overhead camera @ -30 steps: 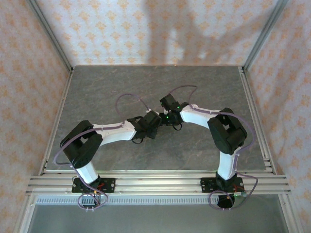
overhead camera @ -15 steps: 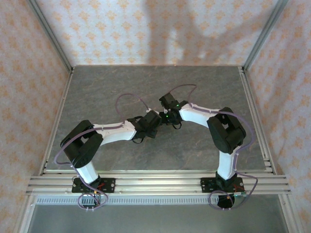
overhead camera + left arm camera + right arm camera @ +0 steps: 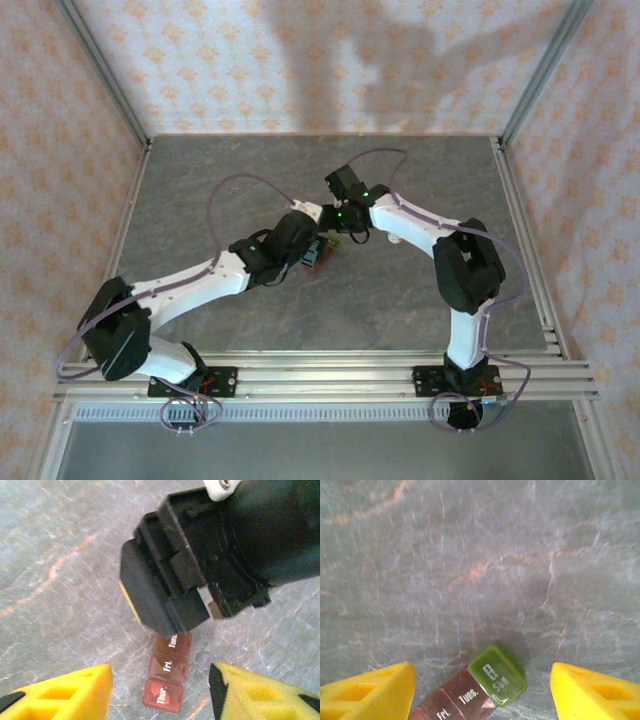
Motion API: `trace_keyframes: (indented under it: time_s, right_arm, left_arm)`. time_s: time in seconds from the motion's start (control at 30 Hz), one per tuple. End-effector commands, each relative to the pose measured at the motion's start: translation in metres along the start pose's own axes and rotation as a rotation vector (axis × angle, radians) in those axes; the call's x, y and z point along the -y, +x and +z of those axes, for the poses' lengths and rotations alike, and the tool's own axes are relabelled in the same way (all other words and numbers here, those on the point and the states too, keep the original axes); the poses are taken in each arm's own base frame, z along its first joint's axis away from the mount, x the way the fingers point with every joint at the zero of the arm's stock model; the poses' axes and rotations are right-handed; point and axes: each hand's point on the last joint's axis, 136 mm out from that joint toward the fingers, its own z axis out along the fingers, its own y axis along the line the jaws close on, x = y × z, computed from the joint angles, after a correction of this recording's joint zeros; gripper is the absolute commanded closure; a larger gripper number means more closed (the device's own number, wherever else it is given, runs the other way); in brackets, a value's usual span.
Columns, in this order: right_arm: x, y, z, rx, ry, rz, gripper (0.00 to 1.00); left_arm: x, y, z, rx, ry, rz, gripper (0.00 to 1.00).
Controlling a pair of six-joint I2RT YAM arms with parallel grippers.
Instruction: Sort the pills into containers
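Containers strip (image 3: 166,674) flat on table (image 3: 60,555), long axis running away between left gripper (image 3: 160,682) fingers; right gripper (image 3: 482,682) straddles its green end (image 3: 497,676). Both part-open, holding nothing

desk (image 3: 200,190): flat grey stone-patterned surface with pale streaks and faint orange veins; walls (image 3: 300,60): cream paper with a repeating orange motif on the back and both sides, soft shadows on the back one; corner posts (image 3: 100,70): bare aluminium profile at both rear corners; rails (image 3: 320,375): parallel aluminium profiles along the near desk edge; white ribbed strip (image 3: 300,411) just below them
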Motion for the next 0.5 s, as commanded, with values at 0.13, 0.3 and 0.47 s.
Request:
trace_keyframes:
  time_s: [0.13, 0.3, 0.47]
  right_arm:
    - [0.024, -0.052, -0.095, 0.192, -0.013, 0.100, 0.25]
    - [0.061, -0.068, -0.154, 0.331, 0.009, 0.161, 0.19]
    - [0.120, -0.069, -0.207, 0.505, 0.186, 0.235, 0.04]
  left_arm:
    - [-0.051, -0.057, -0.051, 0.207, -0.151, -0.058, 0.22]
    - [-0.099, -0.073, -0.076, 0.285, -0.296, -0.096, 0.04]
    - [-0.153, -0.077, -0.097, 0.395, -0.482, -0.153, 0.00]
